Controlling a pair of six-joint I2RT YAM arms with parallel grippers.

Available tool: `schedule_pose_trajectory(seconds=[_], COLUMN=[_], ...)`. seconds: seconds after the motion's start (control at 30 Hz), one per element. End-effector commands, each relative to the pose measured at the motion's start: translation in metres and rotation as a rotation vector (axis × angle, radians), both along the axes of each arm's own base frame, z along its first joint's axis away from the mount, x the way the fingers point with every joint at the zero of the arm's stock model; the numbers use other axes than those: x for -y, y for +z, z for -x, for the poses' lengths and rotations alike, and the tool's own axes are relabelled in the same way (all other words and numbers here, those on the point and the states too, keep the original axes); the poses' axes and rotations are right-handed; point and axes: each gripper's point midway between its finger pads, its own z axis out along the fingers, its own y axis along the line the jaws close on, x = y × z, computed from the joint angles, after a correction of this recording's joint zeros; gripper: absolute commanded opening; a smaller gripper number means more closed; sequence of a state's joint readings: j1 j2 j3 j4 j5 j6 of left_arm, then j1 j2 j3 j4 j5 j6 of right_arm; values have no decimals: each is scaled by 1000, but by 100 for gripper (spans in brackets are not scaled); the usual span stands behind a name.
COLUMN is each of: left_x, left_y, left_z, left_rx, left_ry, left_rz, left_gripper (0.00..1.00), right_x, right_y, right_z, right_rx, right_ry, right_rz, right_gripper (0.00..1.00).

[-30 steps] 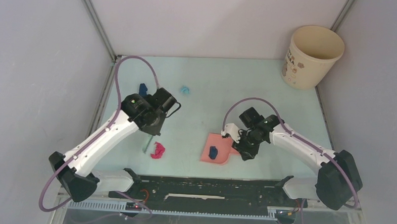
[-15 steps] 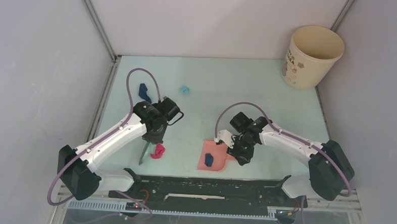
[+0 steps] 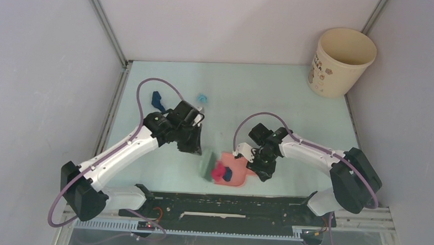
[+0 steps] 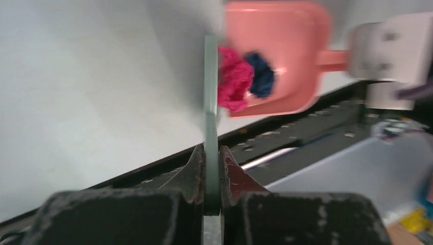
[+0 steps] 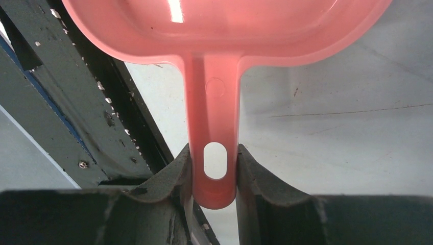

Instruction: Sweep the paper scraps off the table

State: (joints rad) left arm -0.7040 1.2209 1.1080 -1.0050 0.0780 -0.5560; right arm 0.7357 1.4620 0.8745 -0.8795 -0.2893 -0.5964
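The brush (image 3: 206,162) clamped in my left tool (image 4: 212,158) just swept the magenta scrap (image 3: 219,171) into the dustpan (image 3: 237,181) my right tool (image 5: 214,163) holds; a blue scrap (image 3: 158,100) and a teal scrap (image 3: 202,98) remain near the worktop's (image 3: 271,97) far edge.

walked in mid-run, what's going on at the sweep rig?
The left gripper is shut on the green brush and presses a magenta scrap into the mouth of the pink dustpan. The right gripper holds that pan by its handle. A dark blue scrap is in the pan. A second dark blue scrap and a teal scrap lie at the far left of the table.
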Motion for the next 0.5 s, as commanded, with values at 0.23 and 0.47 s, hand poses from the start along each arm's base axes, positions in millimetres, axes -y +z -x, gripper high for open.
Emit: schedule_pose_trajectory(seconds=[0.23,0.47], left_x=[65,15], left_y=[89,125], left_z=[-22,-74], left_rx=[127,341], left_ry=[-52,-43], left_rz=[347,-31], left_gripper=[0,0], right_x=[-1,15], right_y=[8,19], right_z=[-15,-34], right_rx=[26,67], right_ry=[-73,-163], right_rz=[-37,-84], right_gripper=[0,0])
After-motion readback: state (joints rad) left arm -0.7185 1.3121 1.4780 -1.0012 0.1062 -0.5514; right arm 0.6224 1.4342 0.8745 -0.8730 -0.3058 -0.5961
